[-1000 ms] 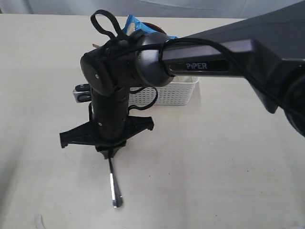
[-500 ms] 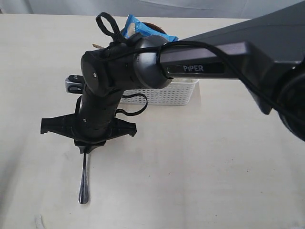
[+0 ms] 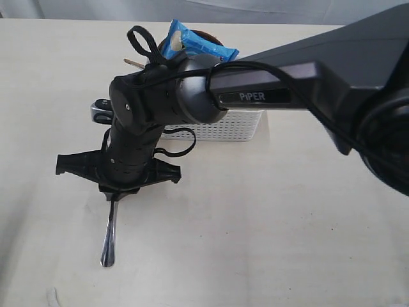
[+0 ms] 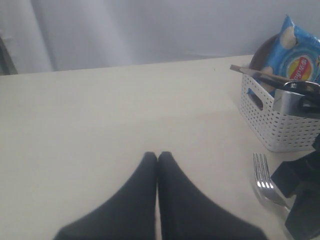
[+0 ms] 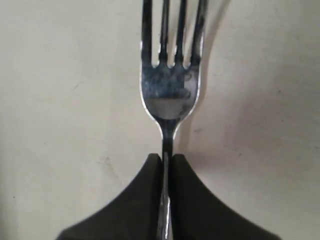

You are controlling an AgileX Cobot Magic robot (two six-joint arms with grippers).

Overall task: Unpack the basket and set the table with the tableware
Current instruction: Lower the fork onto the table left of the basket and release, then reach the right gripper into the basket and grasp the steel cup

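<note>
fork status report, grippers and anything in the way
Right gripper shut on fork, tines pointing away from it, over table. Left gripper shut, empty. Basket apart from fork, not in the way.

A blue chip bag [image 3: 197,42] stands tilted, one crimped end up and the other slanting down to the side. In the left wrist view its front carries a yellow round with a red logo band, and pale chips are pictured above it. Behind hangs a pale grey backdrop [image 4: 150,30], softly shaded.
</note>
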